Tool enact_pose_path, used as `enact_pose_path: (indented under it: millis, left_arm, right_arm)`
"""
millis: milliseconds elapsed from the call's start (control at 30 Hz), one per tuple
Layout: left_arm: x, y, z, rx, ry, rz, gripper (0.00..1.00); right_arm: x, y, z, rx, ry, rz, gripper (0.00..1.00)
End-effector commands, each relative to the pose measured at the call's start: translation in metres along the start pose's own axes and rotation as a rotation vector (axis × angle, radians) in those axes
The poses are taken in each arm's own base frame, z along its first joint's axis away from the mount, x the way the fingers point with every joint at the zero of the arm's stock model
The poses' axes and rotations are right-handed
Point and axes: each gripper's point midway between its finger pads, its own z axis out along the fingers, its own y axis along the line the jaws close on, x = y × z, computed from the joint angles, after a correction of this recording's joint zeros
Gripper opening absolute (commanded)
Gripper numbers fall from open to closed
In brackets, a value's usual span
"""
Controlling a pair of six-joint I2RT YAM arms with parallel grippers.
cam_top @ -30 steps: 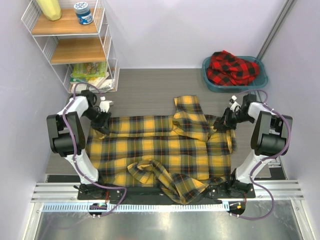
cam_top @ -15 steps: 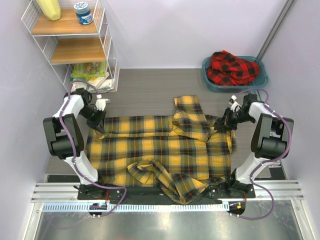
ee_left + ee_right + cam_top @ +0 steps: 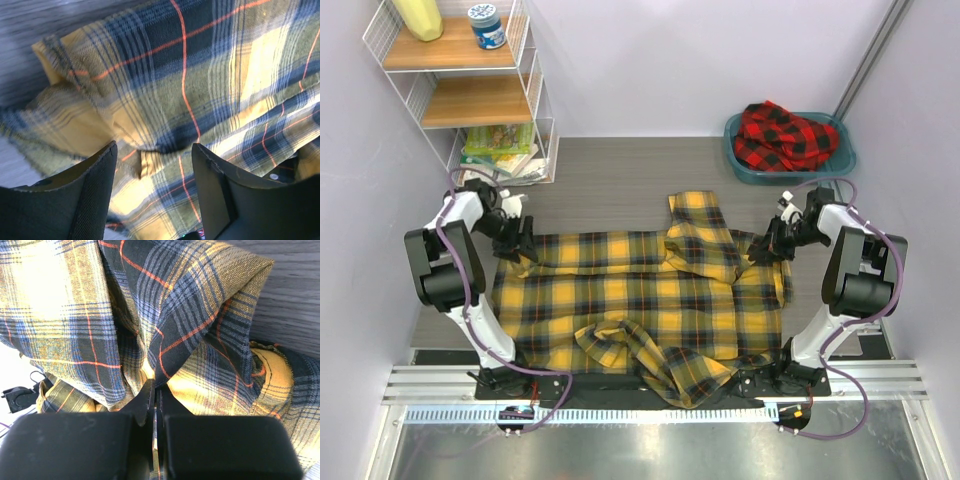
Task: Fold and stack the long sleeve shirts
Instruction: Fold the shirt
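Shirts, two: yellow-and-black shirt (image 3: pixel 630 290) spread on surface (image 3: pixel 610 180), long axis left-right; red-and-black shirt (image 3: pixel 785 135) bundled in teal basin (image 3: pixel 745 168). Hands, two: left hand (image 3: pixel 520 243) released; right hand (image 3: pixel 760 250) clenched on the yellow-and-black shirt.

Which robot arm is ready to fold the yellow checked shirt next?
Probably right. The right gripper is shut, pinching the yellow-and-black plaid shirt at its edge. The left gripper stands open over the cloth, holding nothing.

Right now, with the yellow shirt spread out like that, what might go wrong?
The left jaws stand open over one corner of the yellow shirt while the right jaws pinch the opposite side, so a pull could drag it askew. Bunched cloth drapes past the table's near edge and may slide off.
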Motion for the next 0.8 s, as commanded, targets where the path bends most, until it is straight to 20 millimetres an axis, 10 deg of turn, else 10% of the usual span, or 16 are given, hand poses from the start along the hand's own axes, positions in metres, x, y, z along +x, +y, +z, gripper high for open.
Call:
enact_pose_path:
  millis: [0, 333, 600, 767]
  left_arm:
    - [-0.018, 0.000, 0.006, 0.030, -0.053, -0.043, 0.61]
    - [-0.014, -0.003, 0.018, 0.079, -0.023, -0.089, 0.45]
    - [-0.024, 0.000, -0.017, 0.027, -0.046, -0.060, 0.00]
    - [-0.018, 0.004, -0.040, 0.023, -0.037, -0.050, 0.00]
  right_arm:
    - [-0.009, 0.001, -0.003, 0.010, -0.015, -0.031, 0.01]
    - [-0.008, -0.002, 0.001, 0.008, 0.001, -0.020, 0.01]
    - [-0.017, 0.007, -0.011, 0.011, -0.026, -0.046, 0.01]
    - [-0.015, 0.006, -0.014, 0.027, -0.016, -0.054, 0.01]
